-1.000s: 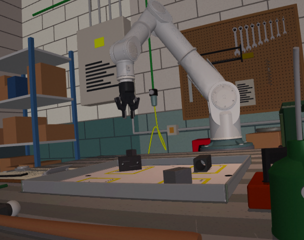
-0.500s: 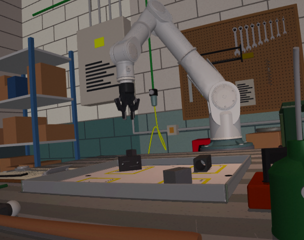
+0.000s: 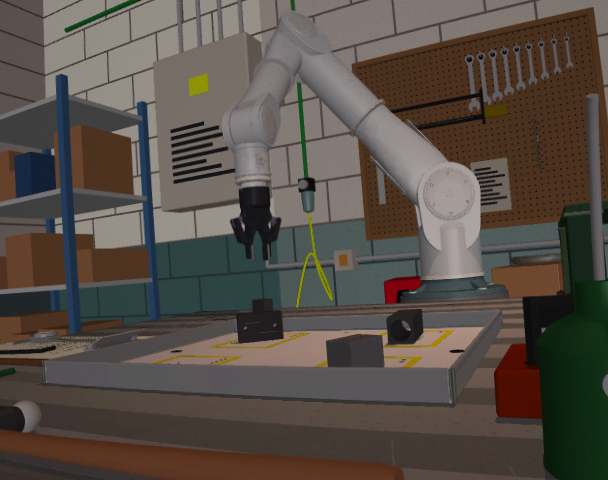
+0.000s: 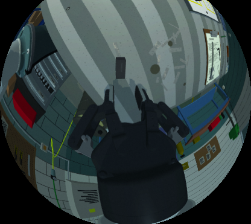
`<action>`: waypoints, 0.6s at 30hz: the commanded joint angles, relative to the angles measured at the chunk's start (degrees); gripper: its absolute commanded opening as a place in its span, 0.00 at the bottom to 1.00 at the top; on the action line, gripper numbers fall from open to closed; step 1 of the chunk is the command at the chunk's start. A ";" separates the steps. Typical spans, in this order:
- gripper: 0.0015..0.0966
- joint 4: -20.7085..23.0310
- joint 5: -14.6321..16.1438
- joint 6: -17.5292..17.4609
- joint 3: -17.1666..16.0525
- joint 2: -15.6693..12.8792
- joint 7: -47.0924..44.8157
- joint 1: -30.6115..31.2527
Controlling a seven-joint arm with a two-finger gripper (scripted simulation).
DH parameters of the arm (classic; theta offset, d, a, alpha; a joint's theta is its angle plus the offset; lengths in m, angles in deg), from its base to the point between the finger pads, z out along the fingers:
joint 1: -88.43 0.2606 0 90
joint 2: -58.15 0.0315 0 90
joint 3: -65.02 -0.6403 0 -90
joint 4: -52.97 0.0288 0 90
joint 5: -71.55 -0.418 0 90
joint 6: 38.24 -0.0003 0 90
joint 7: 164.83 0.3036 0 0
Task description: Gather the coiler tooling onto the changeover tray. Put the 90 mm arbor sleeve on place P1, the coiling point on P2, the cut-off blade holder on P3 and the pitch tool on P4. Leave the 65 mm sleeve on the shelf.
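A small dark block (image 4: 120, 68) lies on the striped bench top beyond my fingertips in the wrist camera. My gripper (image 3: 256, 251) (image 4: 124, 93) hangs high above the bench beyond the grey changeover tray (image 3: 273, 356), open and holding nothing. On the tray a black stepped block (image 3: 260, 323) sits in a yellow-outlined place. A black block with a round bore (image 3: 405, 325) stands in the place to the right. A plain dark grey block (image 3: 354, 351) sits nearer the tray's front edge, and the front-left place (image 3: 196, 359) is empty.
Blue shelving (image 3: 66, 206) with cardboard boxes stands at the left. A green machine (image 3: 586, 372) with a red block (image 3: 516, 387) crowds the right. A clipboard (image 3: 20, 349) lies left of the tray, a brown bar (image 3: 191, 460) in front, and a yellow hose (image 3: 315, 268) hangs behind.
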 commanded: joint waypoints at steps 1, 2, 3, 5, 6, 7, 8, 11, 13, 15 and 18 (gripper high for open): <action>0.46 -0.33 1.19 -0.37 0.01 -0.74 1.10 0.10; 0.46 -0.65 2.49 -0.77 0.01 -1.49 2.30 0.20; 0.46 -0.98 3.89 -1.15 0.02 -2.30 3.59 0.30; 0.46 -1.62 6.88 -1.85 0.02 -3.99 6.31 0.49; 0.46 -1.91 8.41 -2.15 0.02 -4.85 7.69 0.59; 0.46 -2.19 9.92 -2.41 0.02 -5.70 9.05 0.67; 0.46 -2.43 11.40 -2.62 0.01 -6.52 10.37 0.75; 0.46 -3.00 15.27 -3.05 0.01 -8.70 13.79 0.93; 0.46 -3.25 17.20 -3.18 0.00 -9.78 15.46 1.01; 0.46 -3.40 18.48 -3.25 0.00 -10.50 16.57 1.06; 0.46 -3.49 19.31 -3.28 -0.01 -10.95 17.29 1.09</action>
